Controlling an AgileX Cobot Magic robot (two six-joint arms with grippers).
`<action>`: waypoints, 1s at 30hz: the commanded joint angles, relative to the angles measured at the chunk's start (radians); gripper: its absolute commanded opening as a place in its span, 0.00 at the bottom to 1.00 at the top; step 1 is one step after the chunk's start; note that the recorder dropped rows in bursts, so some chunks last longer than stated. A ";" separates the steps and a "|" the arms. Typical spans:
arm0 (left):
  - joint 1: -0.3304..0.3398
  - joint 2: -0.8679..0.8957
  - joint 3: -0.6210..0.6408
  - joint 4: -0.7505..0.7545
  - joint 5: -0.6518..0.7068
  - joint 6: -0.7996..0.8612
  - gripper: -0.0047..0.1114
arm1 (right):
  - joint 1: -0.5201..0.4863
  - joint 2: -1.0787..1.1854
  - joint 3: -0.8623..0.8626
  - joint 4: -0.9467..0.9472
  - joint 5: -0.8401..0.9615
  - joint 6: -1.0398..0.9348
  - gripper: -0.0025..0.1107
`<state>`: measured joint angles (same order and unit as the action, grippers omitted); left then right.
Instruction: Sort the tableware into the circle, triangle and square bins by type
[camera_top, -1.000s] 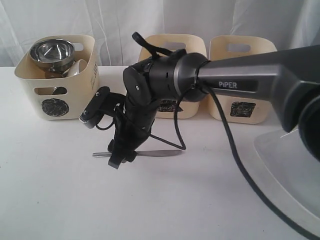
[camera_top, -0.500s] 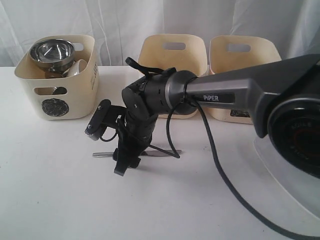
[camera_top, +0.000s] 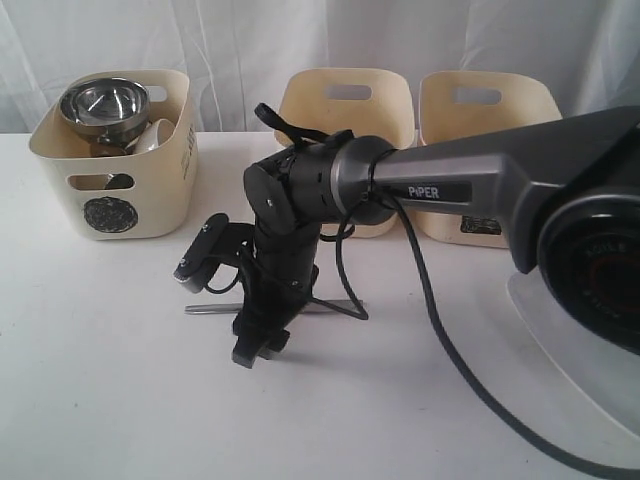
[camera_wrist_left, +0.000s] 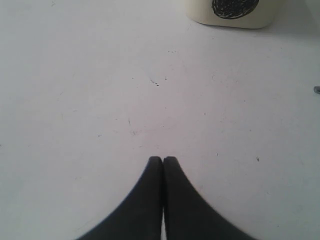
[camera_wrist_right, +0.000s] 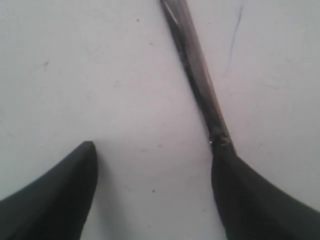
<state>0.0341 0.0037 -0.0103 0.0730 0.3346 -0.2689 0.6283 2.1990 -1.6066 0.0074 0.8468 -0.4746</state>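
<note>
Lower than a second ago, your right gripper stands over the steel knife lying on the table, jaws spread wide, gripping nothing (one fingertip touches the knife). Your left gripper is pressed closed, empty.

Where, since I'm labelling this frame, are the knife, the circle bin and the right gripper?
knife (camera_top: 212, 309), exterior view, on its end showing left of the gripper.
circle bin (camera_top: 150, 195), exterior view, on its front wall.
right gripper (camera_wrist_right: 155, 150), right wrist view, midway between its open fingertips.
</note>
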 joint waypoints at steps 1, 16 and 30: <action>-0.002 -0.004 0.010 -0.004 0.016 0.003 0.04 | 0.000 0.013 0.009 0.000 0.045 -0.019 0.48; -0.002 -0.004 0.010 -0.004 0.016 0.003 0.04 | 0.000 -0.071 -0.094 0.001 0.144 -0.061 0.33; -0.002 -0.004 0.010 -0.004 0.016 0.003 0.04 | -0.102 0.065 -0.311 0.175 0.242 -0.318 0.35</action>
<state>0.0341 0.0037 -0.0103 0.0730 0.3346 -0.2689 0.5386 2.2636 -1.9091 0.1772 1.1258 -0.7460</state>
